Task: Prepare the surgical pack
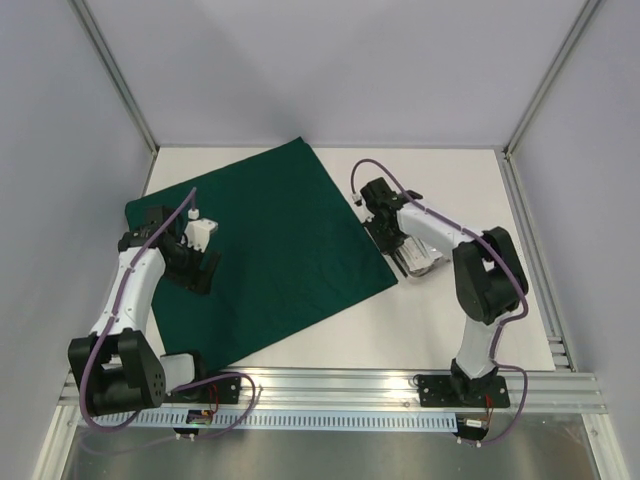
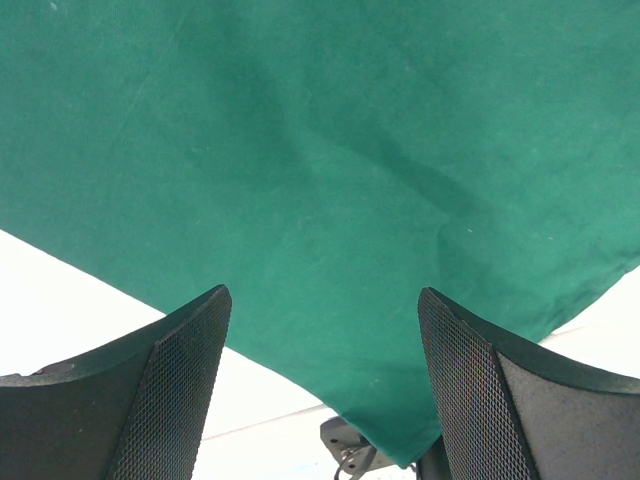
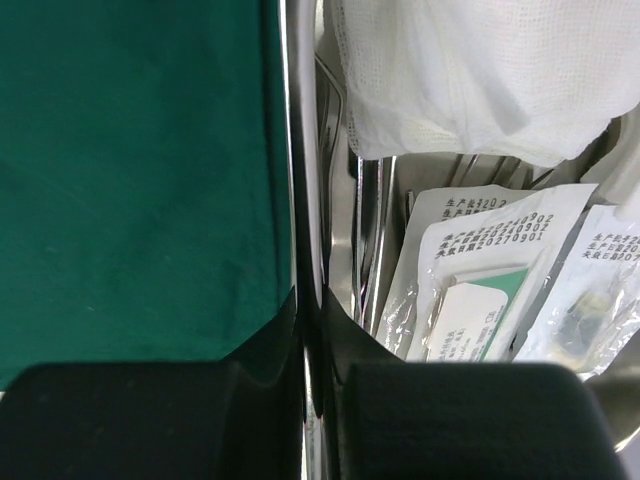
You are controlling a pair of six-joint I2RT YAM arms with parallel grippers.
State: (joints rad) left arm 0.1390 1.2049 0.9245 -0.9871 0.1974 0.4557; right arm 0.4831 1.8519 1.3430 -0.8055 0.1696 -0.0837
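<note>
The top external camera looks down from above and behind the arm bases, far enough back to take in the whole table [image 1: 430, 330]. The left wrist camera looks past the spread fingers of the left gripper [image 2: 322, 300] onto the green cloth [image 2: 320, 150], fairly near. The right wrist camera sits very close along the steel tray [image 3: 300, 150] rim. All three views share the cloth; the top and right wrist views share the tray.

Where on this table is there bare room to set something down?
Bare table lies between the near edge of the green cloth and the front rail, and beyond the steel tray toward the far right corner. The cloth's middle is bare. It is crowded at the tray, gripped by the right gripper.
</note>
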